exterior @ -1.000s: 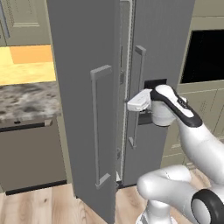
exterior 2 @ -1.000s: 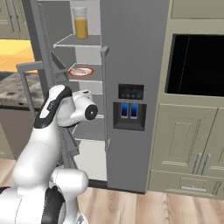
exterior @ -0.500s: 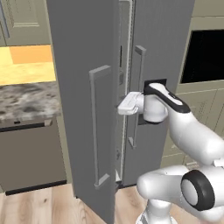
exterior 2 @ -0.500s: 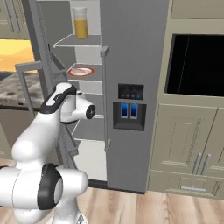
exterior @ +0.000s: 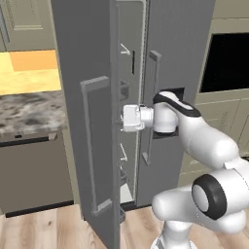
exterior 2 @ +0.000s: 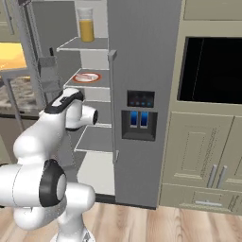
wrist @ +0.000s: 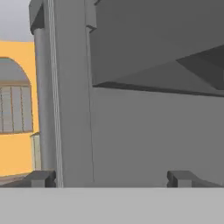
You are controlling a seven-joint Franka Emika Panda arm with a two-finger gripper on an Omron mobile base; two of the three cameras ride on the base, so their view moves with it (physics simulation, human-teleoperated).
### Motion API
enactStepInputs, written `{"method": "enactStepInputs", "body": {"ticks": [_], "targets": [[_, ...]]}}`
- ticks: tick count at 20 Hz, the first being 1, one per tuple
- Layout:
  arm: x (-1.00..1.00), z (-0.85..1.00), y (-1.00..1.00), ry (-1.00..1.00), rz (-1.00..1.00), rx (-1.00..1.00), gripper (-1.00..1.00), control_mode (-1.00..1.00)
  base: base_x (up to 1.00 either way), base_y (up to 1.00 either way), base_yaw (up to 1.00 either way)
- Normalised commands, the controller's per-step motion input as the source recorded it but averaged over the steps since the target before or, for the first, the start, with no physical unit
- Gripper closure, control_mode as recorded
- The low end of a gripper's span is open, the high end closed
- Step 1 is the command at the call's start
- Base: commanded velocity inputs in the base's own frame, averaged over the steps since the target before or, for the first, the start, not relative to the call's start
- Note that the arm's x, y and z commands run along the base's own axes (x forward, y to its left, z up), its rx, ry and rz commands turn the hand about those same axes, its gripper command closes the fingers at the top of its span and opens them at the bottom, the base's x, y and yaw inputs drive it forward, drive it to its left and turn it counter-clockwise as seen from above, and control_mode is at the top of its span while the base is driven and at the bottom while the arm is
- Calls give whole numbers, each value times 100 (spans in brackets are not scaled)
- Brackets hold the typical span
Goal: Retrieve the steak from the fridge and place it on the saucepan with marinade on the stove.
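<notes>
The grey fridge [exterior 2: 144,61] stands with its left door [exterior: 85,97] swung open. On a middle shelf a pinkish steak [exterior 2: 86,76] lies on a white, red-rimmed plate [exterior 2: 97,77]. My gripper [exterior: 127,118] is at the gap between the two doors, below the steak's shelf level. In the hand view the gripper [wrist: 113,178] is open wide with nothing between its fingertips [wrist: 41,178], facing the edge and inner side of the open left fridge door. The saucepan, marinade and stove are out of view.
A tall jug of orange juice [exterior 2: 86,28] stands on the top shelf. A black-windowed wall oven [exterior 2: 212,71] and cream cabinets [exterior 2: 198,156] are to the fridge's right. A granite counter [exterior: 29,112] runs to the left of the open door.
My hand has moved left toward the gap between the doors and further into the fridge opening. The gripper has stayed open.
</notes>
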Motion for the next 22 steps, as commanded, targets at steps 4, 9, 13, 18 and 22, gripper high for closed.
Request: {"method": "enactStepInputs", "body": {"ticks": [4, 9, 13, 18, 22], "targets": [[-33, -63, 100, 0, 30, 5, -100, -100, 0, 0, 0], [-16, -62, 100, 0, 23, 4, -100, -100, 0, 0, 0], [-1, -43, 100, 0, 16, 3, -100, -100, 0, 0, 0], [0, -34, 100, 0, 11, 1, -100, -100, 0, 0, 0], [-59, 0, 24, -15, -1, 0, -100, -100, 0, 0, 0]]}}
